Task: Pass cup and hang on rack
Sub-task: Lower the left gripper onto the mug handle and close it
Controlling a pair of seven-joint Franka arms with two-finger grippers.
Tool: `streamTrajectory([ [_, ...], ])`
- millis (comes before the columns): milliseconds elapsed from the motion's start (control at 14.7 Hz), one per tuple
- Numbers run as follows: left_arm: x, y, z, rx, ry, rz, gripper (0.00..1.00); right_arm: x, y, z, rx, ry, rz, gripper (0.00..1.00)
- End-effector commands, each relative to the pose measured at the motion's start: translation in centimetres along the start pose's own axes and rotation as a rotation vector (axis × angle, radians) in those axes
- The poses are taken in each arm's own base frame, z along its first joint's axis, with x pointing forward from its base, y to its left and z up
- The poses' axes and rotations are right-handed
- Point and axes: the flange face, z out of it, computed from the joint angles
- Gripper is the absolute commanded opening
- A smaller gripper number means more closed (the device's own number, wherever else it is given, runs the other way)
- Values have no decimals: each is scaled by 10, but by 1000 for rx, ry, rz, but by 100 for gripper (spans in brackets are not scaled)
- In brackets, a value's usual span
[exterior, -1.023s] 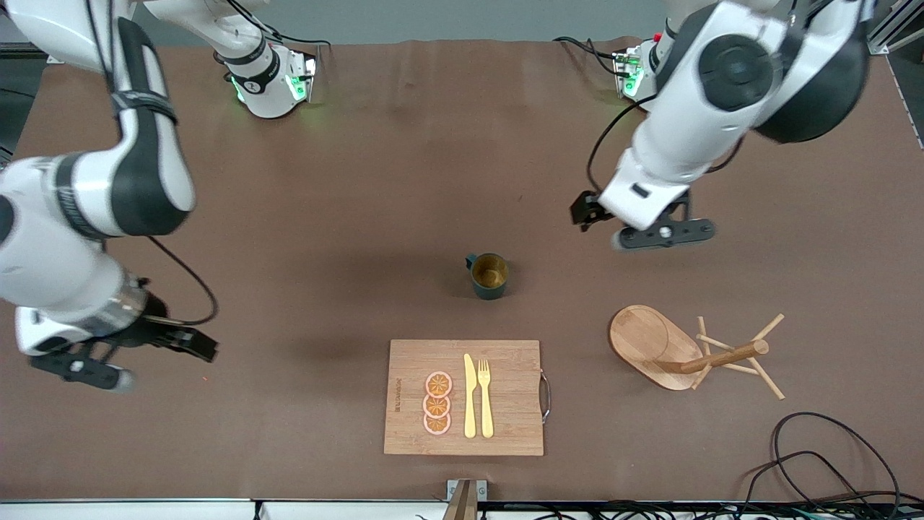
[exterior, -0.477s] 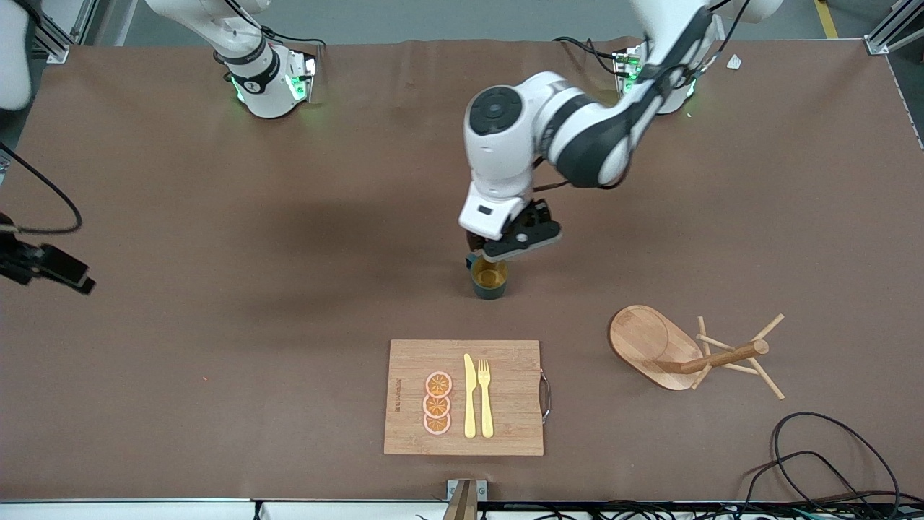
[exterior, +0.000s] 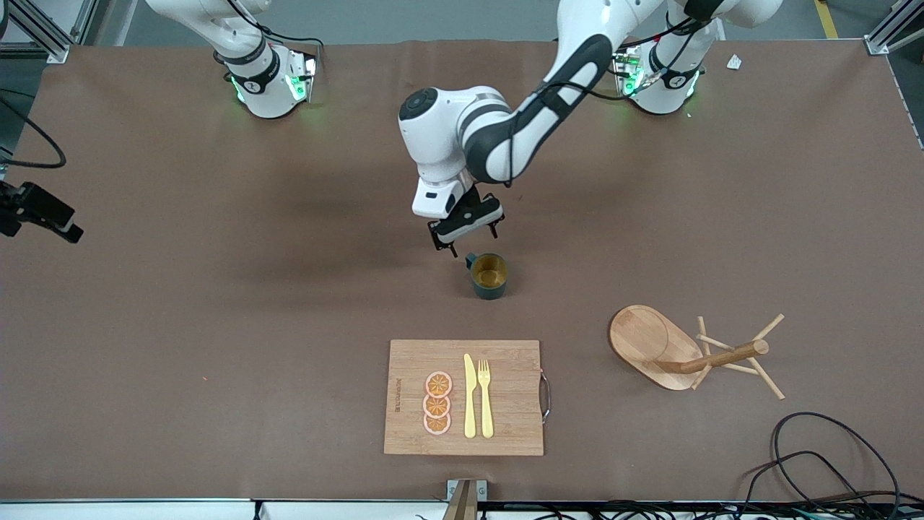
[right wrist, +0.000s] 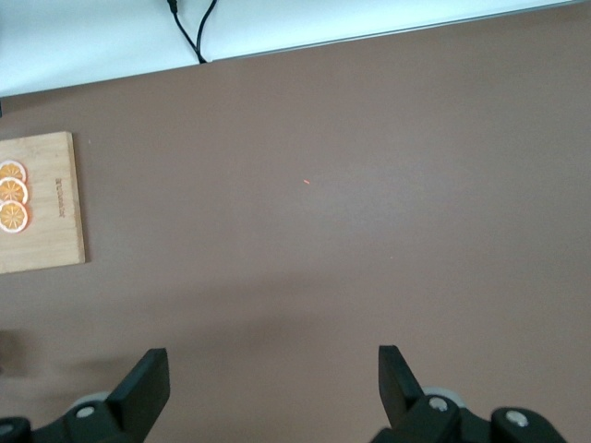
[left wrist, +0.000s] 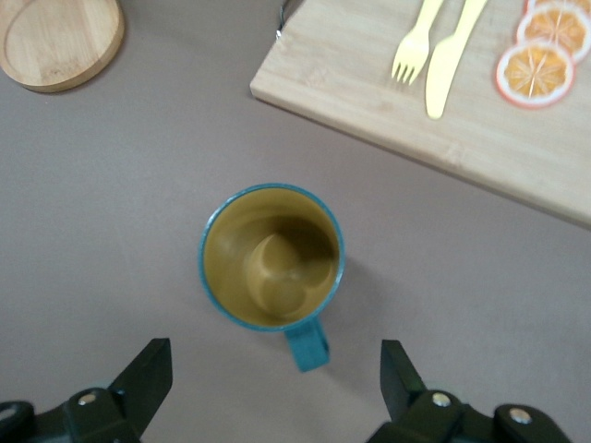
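Observation:
The dark teal cup stands upright in the middle of the table, its handle turned toward the robots' bases and its tan inside showing. My left gripper hangs open over the table just by that handle, and in the left wrist view the handle's end lies between the spread fingers, touching neither. The wooden rack rests on its oval base toward the left arm's end. My right gripper is open over bare table at the right arm's end.
A wooden cutting board with a yellow knife, a fork and orange slices lies nearer the front camera than the cup. Black cables coil near the front edge by the rack.
The left arm has swung from its end of the table to the cup and come down beside the handle. The right arm has pulled back to the table's edge.

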Motion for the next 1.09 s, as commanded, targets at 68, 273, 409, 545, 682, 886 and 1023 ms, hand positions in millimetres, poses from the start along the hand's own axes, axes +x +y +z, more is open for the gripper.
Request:
streamTrajectory([
  [68, -36, 11, 26, -9, 101, -58, 99, -36, -1, -5, -7, -17, -40, 100],
  [273, -66, 14, 42, -8, 127, -96, 95, -45, -3, -11, -31, -39, -55, 100],
  [409, -73, 14, 52, -2, 171, -105, 93, -44, -3, -12, -54, -37, -90, 100],
  [545, -79, 14, 66, 7, 221, -96, 90, -43, 3, -10, -64, -41, -113, 100],
  [682, -74, 17, 69, 7, 255, -101, 88, -45, 6, -9, -65, -70, -109, 100],
  [886, -68, 22, 61, -9, 261, -115, 79, -46, 6, -14, -65, -79, -94, 100],
  [1023, -67, 20, 62, 1, 268, -116, 72, -46, 7, -16, -65, -74, -91, 100],
])
